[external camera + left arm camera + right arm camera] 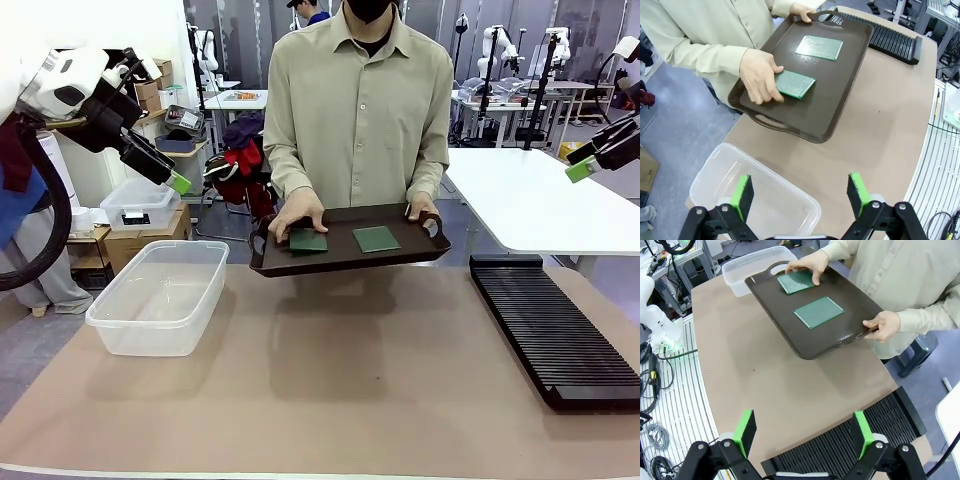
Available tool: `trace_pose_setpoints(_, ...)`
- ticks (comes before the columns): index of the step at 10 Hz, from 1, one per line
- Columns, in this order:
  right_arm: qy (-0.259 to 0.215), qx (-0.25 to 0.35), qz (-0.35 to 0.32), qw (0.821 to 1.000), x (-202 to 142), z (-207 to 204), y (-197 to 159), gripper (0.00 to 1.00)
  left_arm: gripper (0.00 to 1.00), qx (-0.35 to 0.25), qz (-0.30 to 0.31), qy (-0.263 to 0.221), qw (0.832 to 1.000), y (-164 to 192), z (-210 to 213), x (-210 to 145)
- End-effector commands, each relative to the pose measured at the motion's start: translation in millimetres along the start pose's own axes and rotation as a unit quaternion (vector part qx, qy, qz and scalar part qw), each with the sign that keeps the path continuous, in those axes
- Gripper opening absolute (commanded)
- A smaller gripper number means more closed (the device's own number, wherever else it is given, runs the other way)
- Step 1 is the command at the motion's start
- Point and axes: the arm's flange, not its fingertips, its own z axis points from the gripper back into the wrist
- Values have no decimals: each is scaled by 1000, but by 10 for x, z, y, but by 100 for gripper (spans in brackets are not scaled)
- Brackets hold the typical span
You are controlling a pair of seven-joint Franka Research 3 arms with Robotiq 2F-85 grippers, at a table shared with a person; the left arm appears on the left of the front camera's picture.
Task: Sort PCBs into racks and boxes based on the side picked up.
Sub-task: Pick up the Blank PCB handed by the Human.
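The PCBs lie flat on the brown tray that a person holds at the far side, one pinned under a hand. I'd say nothing is sorted yet: box and rack both look empty. Left gripper and right gripper hang raised, spread wide, holding nothing

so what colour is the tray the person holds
Dark brown rimmed tray, clearest in the left wrist view.
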Motion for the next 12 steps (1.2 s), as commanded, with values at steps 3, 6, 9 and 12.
trace_pose_setpoints(3,-7,9,3,1000,-8,-12,-11,100,100,-3,1,-2,1000,10,2,-13)
trace_pose_setpoints(6,-7,9,3,1000,-8,-12,-11,100,100,-3,1,-2,1000,10,2,-13)
trace_pose_setpoints(9,-7,9,3,1000,-8,-12,-11,100,100,-3,1,-2,1000,10,2,-13)
trace_pose_setpoints(12,-7,9,3,1000,-8,-12,-11,100,100,-3,1,-2,1000,10,2,-13)
